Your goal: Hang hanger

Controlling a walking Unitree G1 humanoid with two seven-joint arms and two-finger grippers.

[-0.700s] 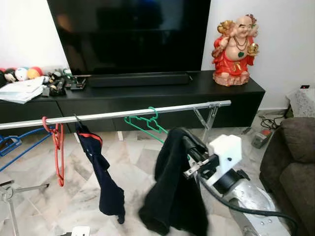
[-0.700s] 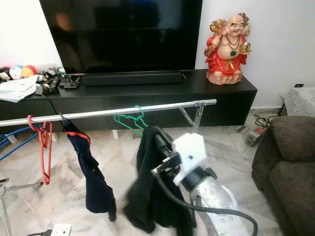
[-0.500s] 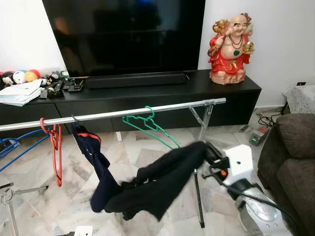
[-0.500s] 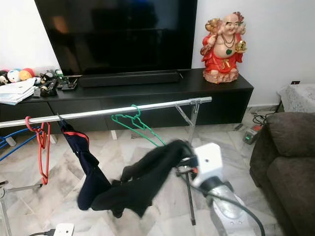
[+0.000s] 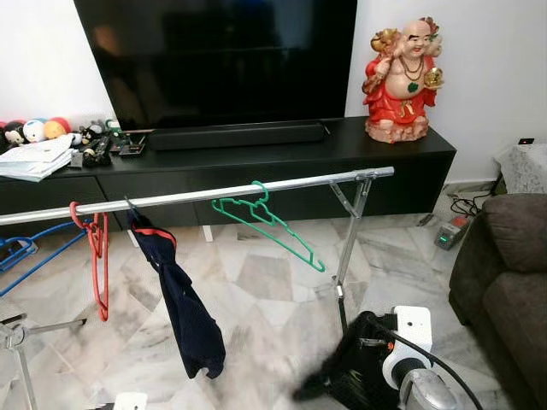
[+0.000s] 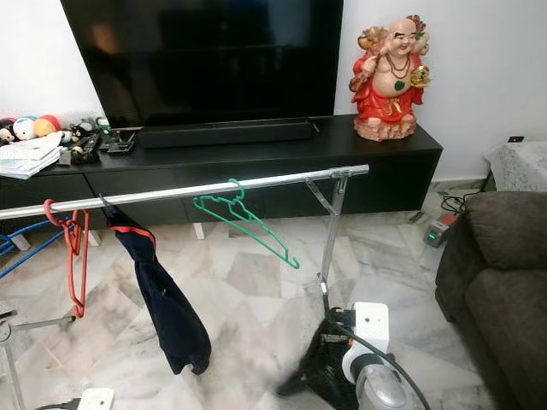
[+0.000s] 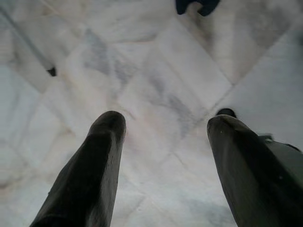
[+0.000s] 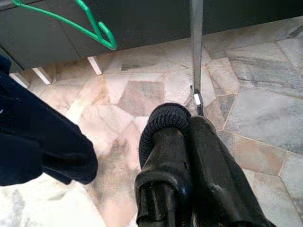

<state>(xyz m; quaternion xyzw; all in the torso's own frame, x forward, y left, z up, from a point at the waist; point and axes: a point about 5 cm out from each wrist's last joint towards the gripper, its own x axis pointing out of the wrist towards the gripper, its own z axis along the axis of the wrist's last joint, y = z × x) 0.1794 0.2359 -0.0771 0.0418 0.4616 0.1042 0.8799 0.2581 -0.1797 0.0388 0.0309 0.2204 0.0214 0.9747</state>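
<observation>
A silver rail [image 5: 214,195] runs across in front of the TV console. On it hang a red hanger [image 5: 98,256], a navy garment [image 5: 184,307] and a green hanger [image 5: 269,224], which is tilted. My right arm is low by the rack's leg, and a black garment [image 5: 350,376] is bunched under its white wrist. In the right wrist view my right gripper [image 8: 187,123] is shut on the garment's ribbed black edge [image 8: 163,118]. My left gripper [image 7: 165,127] is open, with bare marble floor between its fingers.
The rack's right leg [image 5: 346,256] stands just beyond my right arm. A brown sofa [image 5: 504,273] is at the right. Behind the rail stand the black console [image 5: 256,158] with a TV and a red statue [image 5: 402,73]. A blue hanger hangs from the rail at far left.
My right arm dropped but is still well above the floor. The black garment swung out to the left, then came down with it into a heap.
</observation>
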